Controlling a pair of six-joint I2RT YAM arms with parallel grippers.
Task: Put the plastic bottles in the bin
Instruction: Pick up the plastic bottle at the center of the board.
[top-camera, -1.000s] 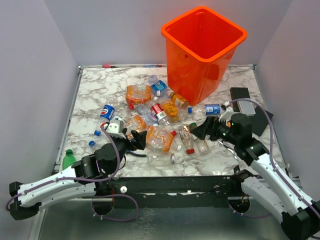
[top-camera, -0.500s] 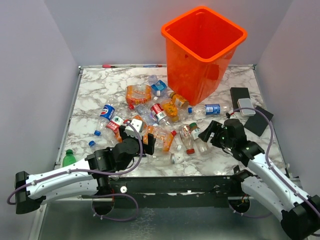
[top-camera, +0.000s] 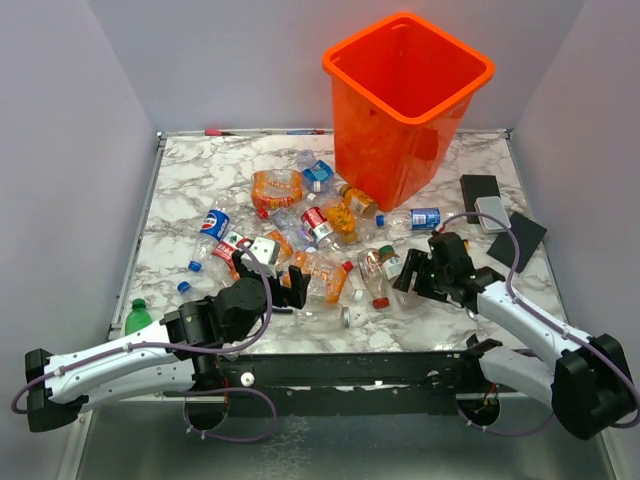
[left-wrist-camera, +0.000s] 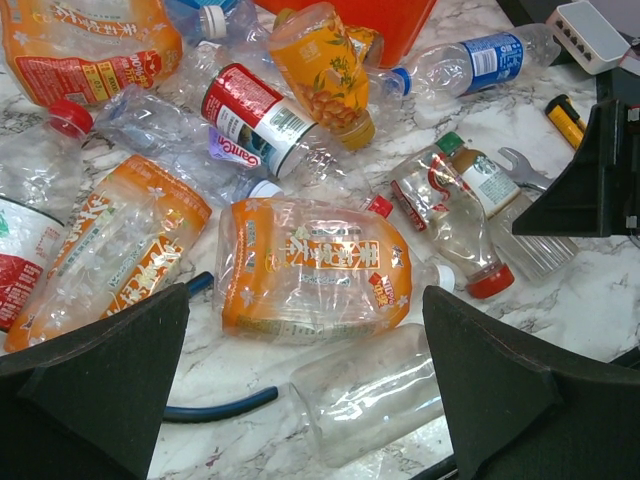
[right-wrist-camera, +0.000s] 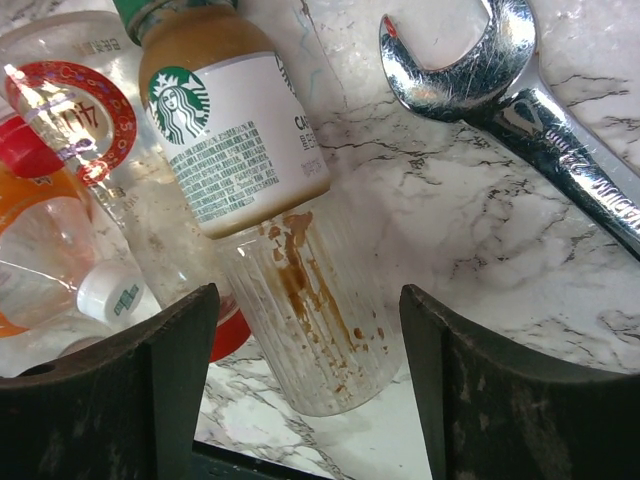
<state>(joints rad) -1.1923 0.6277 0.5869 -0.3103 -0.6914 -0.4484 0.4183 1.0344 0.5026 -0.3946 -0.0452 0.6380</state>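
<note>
The orange bin (top-camera: 410, 100) stands at the back of the marble table. Many crushed plastic bottles lie in a pile in front of it. My left gripper (top-camera: 290, 285) is open and high over the pile. In the left wrist view the gripper (left-wrist-camera: 310, 400) has a clear unlabelled bottle (left-wrist-camera: 375, 395) in view between its jaws, with an orange-labelled crushed bottle (left-wrist-camera: 315, 265) just beyond. My right gripper (top-camera: 412, 272) is open but closing. In the right wrist view the gripper (right-wrist-camera: 310, 380) straddles the base of a green-capped, white-labelled coffee bottle (right-wrist-camera: 260, 200) lying on the table.
A steel wrench (right-wrist-camera: 520, 90) lies right of the coffee bottle. Blue plier handles (left-wrist-camera: 215, 405) lie beside the clear bottle. A white box (top-camera: 492, 212) and black objects (top-camera: 480, 188) sit at the right. A green bottle (top-camera: 136, 318) lies at the table's left front edge.
My left gripper has barely moved, staying high over the clear bottle. My right gripper has moved slightly right and toward the front and lowered around the coffee bottle. The left stays open; the right is closing.
</note>
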